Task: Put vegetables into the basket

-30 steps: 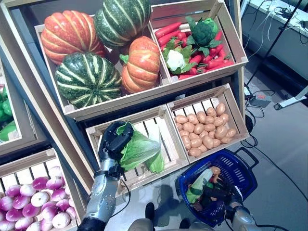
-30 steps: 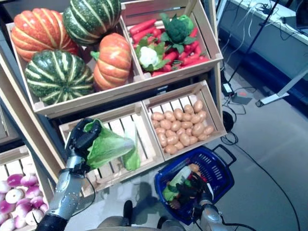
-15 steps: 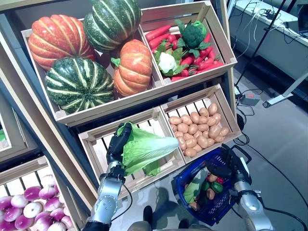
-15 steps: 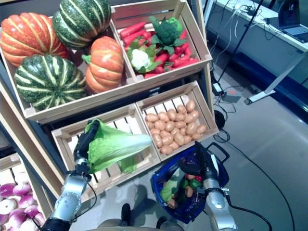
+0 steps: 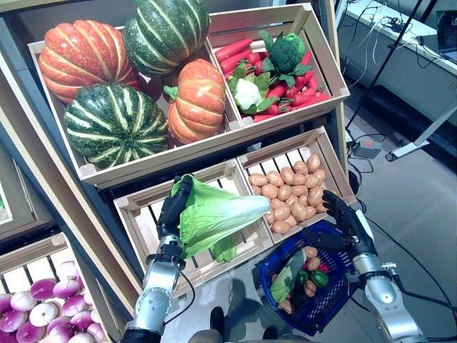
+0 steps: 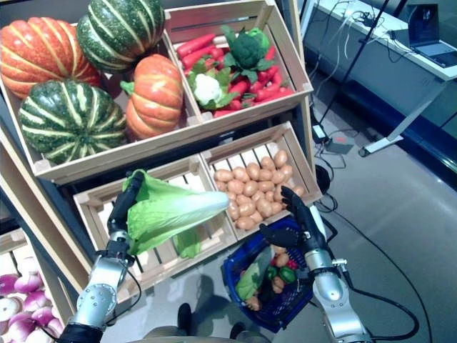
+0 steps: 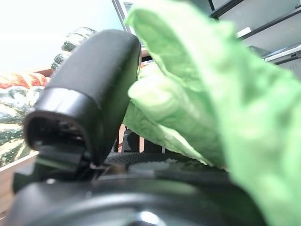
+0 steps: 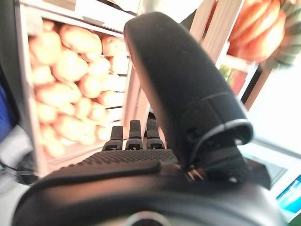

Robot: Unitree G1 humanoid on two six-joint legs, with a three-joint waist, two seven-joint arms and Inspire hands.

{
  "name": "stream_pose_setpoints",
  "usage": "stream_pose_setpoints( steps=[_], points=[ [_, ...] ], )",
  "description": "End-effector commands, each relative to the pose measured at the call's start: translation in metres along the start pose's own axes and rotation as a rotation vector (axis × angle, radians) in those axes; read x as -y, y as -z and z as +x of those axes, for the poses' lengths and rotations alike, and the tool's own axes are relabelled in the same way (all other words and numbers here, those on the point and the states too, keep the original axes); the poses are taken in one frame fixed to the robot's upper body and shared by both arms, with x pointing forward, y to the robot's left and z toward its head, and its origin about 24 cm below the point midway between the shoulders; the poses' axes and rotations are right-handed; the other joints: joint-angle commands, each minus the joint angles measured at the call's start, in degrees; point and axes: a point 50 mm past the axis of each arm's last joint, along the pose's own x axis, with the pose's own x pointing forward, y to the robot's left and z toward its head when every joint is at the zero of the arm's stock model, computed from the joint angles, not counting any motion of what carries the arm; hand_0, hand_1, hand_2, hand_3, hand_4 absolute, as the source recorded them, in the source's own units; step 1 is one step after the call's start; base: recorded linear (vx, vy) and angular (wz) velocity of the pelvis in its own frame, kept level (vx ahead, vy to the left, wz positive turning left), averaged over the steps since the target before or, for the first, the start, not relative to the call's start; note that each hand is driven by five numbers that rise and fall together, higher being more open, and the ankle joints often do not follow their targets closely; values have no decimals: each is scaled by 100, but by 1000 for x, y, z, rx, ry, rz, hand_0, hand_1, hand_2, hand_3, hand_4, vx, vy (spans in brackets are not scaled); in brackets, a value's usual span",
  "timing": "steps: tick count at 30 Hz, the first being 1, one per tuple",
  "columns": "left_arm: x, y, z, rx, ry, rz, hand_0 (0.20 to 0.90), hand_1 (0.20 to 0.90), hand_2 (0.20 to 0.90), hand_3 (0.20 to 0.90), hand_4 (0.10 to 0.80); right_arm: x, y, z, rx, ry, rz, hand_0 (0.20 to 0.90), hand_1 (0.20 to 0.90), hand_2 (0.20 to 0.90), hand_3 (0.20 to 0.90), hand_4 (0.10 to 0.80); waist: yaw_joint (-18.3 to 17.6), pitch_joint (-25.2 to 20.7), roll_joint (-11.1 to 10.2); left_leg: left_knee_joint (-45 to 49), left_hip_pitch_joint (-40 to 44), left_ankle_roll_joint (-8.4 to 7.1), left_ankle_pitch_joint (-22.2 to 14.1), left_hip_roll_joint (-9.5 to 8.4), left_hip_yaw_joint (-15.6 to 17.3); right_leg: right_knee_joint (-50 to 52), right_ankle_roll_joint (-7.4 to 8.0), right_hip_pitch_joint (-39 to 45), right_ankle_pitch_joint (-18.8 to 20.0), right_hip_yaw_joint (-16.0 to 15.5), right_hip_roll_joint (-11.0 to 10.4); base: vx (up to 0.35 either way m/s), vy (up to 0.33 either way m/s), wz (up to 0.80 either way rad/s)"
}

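Observation:
My left hand (image 5: 173, 209) is shut on a light green leafy cabbage (image 5: 218, 214) and holds it in front of the lower slatted crate (image 5: 143, 229), its pale tip pointing toward the potato crate. The cabbage also shows in the left wrist view (image 7: 221, 108). The blue plastic basket (image 5: 332, 304) stands on the floor at the lower right, with a pale green vegetable (image 5: 287, 276), a small green one (image 5: 318, 277) and brown potatoes (image 5: 309, 287) inside. My right hand (image 5: 343, 218) is open, fingers straight, above the basket's far rim, next to the potato crate (image 5: 335, 164).
The wooden stand (image 5: 64, 207) with its crates fills the left and top. More green leaves (image 5: 227, 249) lie in the lower crate under the held cabbage. Grey floor (image 5: 421, 207) lies to the right, with a desk (image 5: 407, 50) and metal legs (image 5: 421, 146) beyond.
My left hand has lifted the cabbage a little higher and farther toward the basket. My right hand has risen from inside the basket and now stands above it by the potato crate.

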Motion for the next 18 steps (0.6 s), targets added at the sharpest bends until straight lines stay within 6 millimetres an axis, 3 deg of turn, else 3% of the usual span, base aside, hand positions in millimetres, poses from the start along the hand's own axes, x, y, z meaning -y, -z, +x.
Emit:
stream_pose_setpoints(
  steps=[1, 10, 18],
  points=[
    [47, -17, 18, 56, 231, -13, 300, 300, 300, 300, 400, 20, -71, 26, 378, -63, -187, 900, 900, 900, 900, 800, 60, -454, -48, 9, 417, -75, -843, -57, 46, -193, 172, -260, 616, 35, -172, 0, 0, 0],
    [52, -6, 22, -18, 248, -36, 300, 300, 300, 300, 400, 22, -113, 37, 507, -192, -369, 900, 900, 900, 900, 800, 131, -521, -89, 9, 414, -85, -841, -49, 53, -236, 179, -247, 639, 27, -170, 0, 0, 0],
    [56, 1, 23, -61, 262, -64, 300, 300, 300, 300, 400, 18, -131, 42, 569, -224, -428, 900, 900, 900, 900, 800, 153, -559, -96, 9, 397, -85, -834, -44, 50, -251, 181, -250, 647, 45, -173, 0, 0, 0]
  ],
)
